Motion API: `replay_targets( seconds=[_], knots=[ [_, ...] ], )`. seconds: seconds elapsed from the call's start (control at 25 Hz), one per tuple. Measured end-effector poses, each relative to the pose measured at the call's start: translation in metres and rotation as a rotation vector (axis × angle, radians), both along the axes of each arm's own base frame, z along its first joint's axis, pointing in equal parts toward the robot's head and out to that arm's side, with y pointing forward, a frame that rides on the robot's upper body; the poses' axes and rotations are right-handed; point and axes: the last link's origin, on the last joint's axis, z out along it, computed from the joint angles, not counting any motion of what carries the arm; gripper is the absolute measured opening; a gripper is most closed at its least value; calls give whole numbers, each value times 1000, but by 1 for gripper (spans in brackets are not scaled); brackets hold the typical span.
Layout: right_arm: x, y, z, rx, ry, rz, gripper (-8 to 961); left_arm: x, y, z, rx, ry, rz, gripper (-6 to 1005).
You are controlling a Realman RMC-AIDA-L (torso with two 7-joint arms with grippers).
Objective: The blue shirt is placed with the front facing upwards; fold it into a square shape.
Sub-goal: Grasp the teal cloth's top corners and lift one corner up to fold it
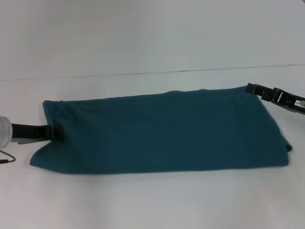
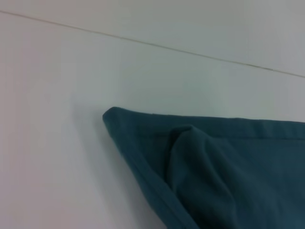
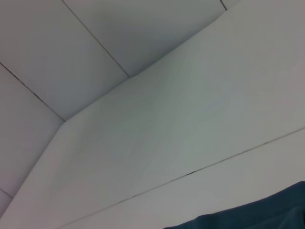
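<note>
Left gripper (image 1: 56, 132) and right gripper (image 1: 251, 88) are sitting at opposite ends of the limp, dark teal shirt (image 1: 162, 131), left jaws closing, right jaw state unclear, so hems are looking like the surest hold.

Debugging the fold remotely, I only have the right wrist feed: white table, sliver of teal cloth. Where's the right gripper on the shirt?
Observer: Head view puts the right gripper at the far right corner of the teal shirt.
Operator: Shirt's shape?
Observer: A long flat band lying left to right on the white table, no print showing.
Operator: Left arm?
Observer: The left gripper is at the shirt's left edge, about midway along it.
Operator: Cloth flat there?
Observer: Left wrist view shows a hemmed corner with a raised fold behind it.
</note>
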Motion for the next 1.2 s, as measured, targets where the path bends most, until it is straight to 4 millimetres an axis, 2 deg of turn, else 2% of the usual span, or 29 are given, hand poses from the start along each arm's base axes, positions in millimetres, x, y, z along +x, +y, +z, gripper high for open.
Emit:
replay_targets(
  seconds=[0.04, 0.36, 0.68, 0.92, 1.16, 1.2],
  knots=[
    [0, 0, 0, 0, 0, 0, 831, 0, 0, 0, -2, 1, -2, 262],
    [-1, -1, -2, 22, -16, 24, 829, 3, 0, 3, -4, -3, -11, 63],
    [-6, -6, -6, 118, 2, 84, 827, 9, -3, 22, 30, -33, -42, 58],
    [-13, -16, -42, 185, -91, 219, 826, 17, -6, 27, 25, -46, -65, 58],
    [-18, -21, -64, 269, -150, 253, 824, 28, -8, 34, 17, -58, -87, 57],
    [-19, -22, -67, 280, -158, 256, 777, 30, -8, 34, 16, -60, -91, 57]
  ],
)
